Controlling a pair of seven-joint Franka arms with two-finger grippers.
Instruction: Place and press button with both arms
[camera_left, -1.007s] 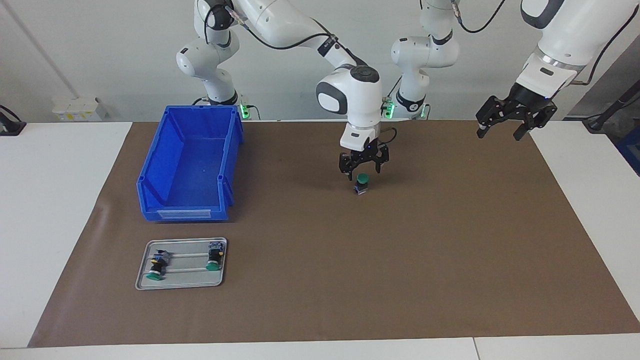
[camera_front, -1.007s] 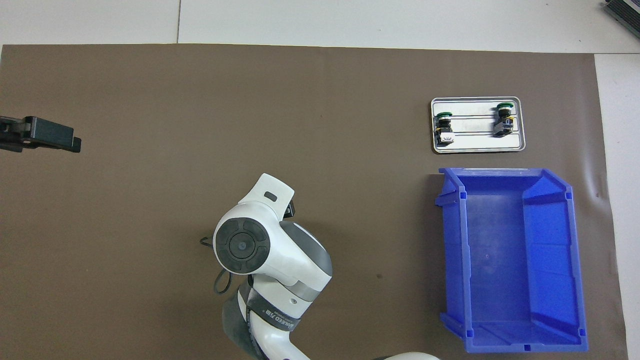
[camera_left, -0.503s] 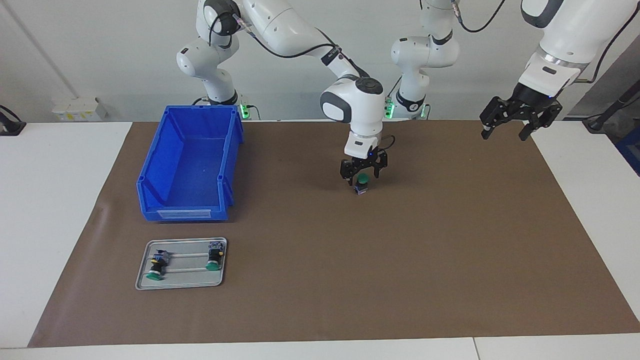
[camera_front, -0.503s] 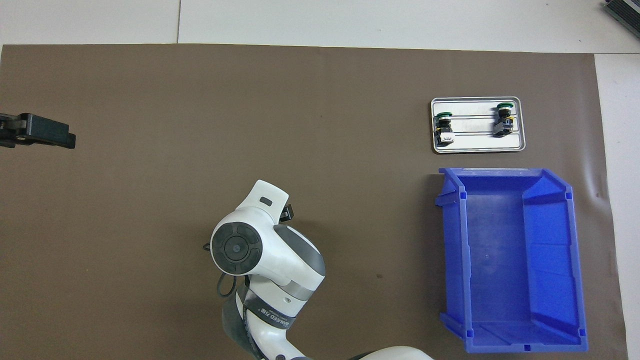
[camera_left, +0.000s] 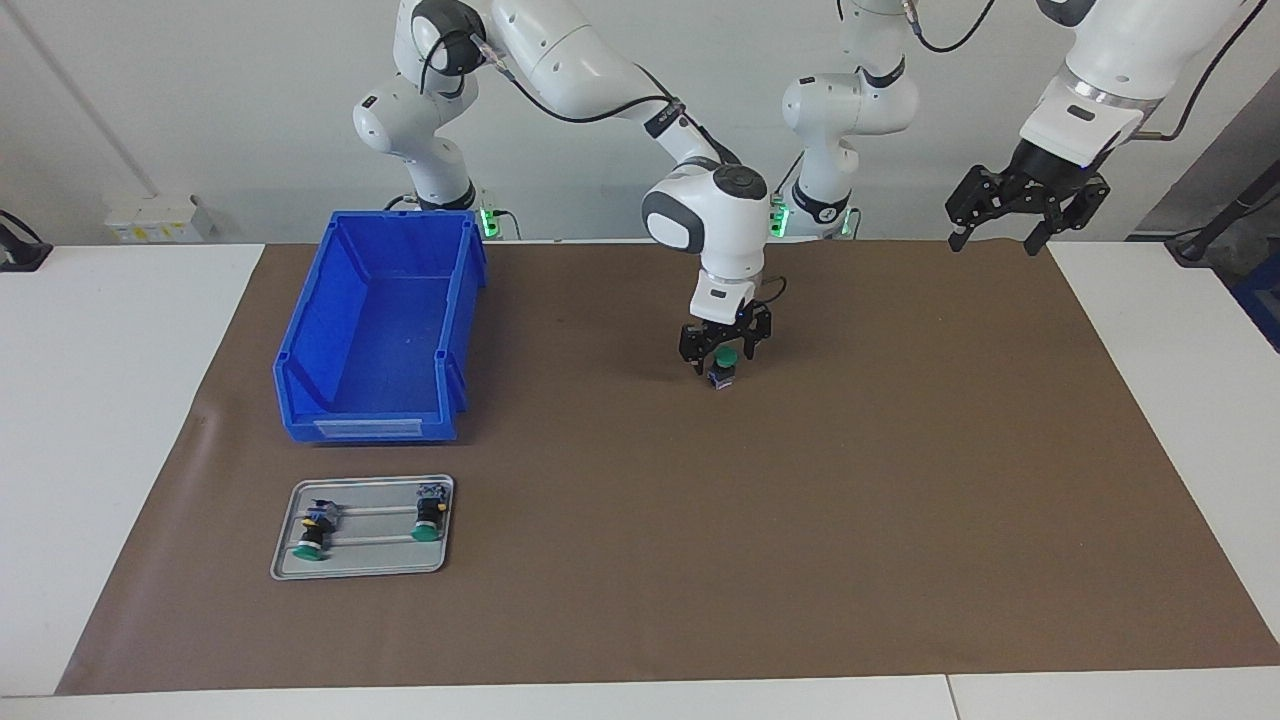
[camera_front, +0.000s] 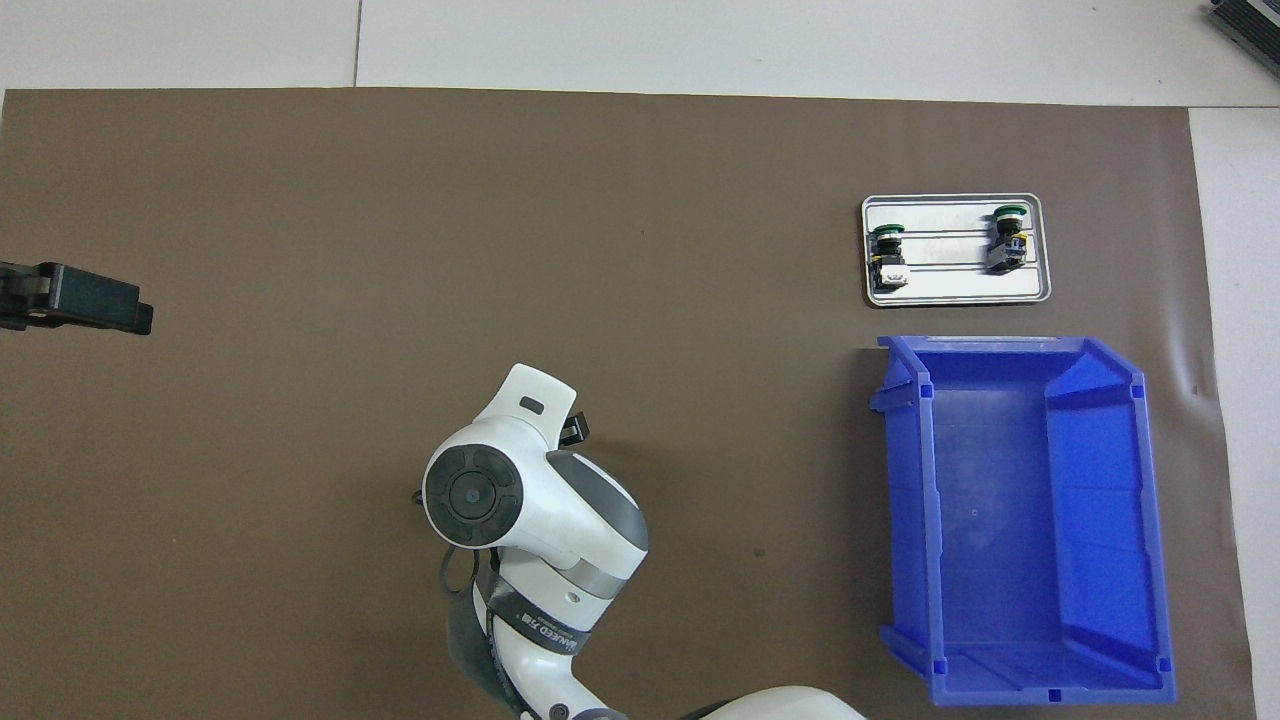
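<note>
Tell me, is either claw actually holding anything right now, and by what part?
Nothing is held. The right gripper stands open around the button, which rests upright on the mat; the left gripper hangs open and empty above the table's edge.

Small, partly legible lettering with "COGN" in it on the right arm's band (camera_front: 532, 628)

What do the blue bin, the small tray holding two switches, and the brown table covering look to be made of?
Blue bin: looks like moulded plastic, slightly glossy, with ribbed walls and one uniform colour. Tray: probably metal, with a silvery, light-reflecting surface and a rolled rim. Brown covering: a matte sheet, paper or thin mat; a small wrinkle near the bin suggests it is thin, though the look leaves this open.
</note>
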